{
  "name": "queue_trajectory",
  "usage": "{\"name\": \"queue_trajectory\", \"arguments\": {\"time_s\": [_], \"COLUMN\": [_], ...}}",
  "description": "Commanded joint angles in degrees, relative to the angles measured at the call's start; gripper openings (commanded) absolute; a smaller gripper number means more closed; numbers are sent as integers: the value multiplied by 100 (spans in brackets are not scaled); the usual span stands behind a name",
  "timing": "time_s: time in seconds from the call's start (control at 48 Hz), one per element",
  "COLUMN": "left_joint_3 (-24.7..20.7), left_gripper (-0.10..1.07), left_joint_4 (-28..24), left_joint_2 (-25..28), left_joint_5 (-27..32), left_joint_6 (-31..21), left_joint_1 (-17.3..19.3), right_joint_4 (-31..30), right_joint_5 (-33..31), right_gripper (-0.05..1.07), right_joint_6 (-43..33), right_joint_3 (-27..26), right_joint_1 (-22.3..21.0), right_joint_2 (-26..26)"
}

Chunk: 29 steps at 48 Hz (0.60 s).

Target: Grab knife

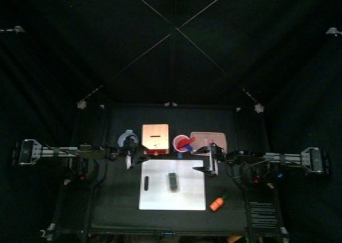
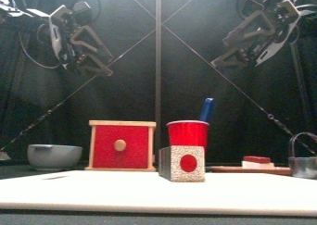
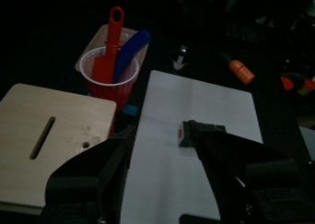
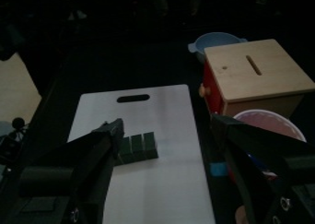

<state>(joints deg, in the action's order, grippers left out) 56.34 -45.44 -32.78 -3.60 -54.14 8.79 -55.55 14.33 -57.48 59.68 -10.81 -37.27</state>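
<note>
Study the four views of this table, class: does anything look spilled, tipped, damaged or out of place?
Nothing stands out. The red cup stands upright with utensils inside, the red-fronted wooden box sits square, and the small dark block rests flat on the white cutting board. Both grippers hang above the table, holding nothing.

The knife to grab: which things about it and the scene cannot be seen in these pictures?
- Knife: no blade is recognisable; only a red handle and a blue handle stick out of the red plastic cup, which hides their lower ends.
- Top view: items are too small to identify.
- Small dark block on the white cutting board: identity unclear.
</note>
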Motion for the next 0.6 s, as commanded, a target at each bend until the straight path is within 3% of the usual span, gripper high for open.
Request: {"name": "queue_trajectory", "arguments": {"time_s": [0.0, 0.292, 0.583], "left_joint_3": [-158, -97, -114], "left_gripper": [86, 86, 86], "left_joint_4": [-9, 88, 202], "left_joint_2": [-35, -105, -105], "left_joint_5": [-123, -633, -853], "left_joint_6": [9, 9, 9], "left_joint_1": [35, 158, 369], "right_joint_4": [220, 360, -694], "right_joint_5": [35, 18, -615], "right_gripper": [104, 104, 104], "right_joint_6": [44, 18, 9], "right_joint_3": [-176, -299, -404], "right_joint_1": [-88, -272, -272], "right_joint_2": [-26, -18, -105]}}
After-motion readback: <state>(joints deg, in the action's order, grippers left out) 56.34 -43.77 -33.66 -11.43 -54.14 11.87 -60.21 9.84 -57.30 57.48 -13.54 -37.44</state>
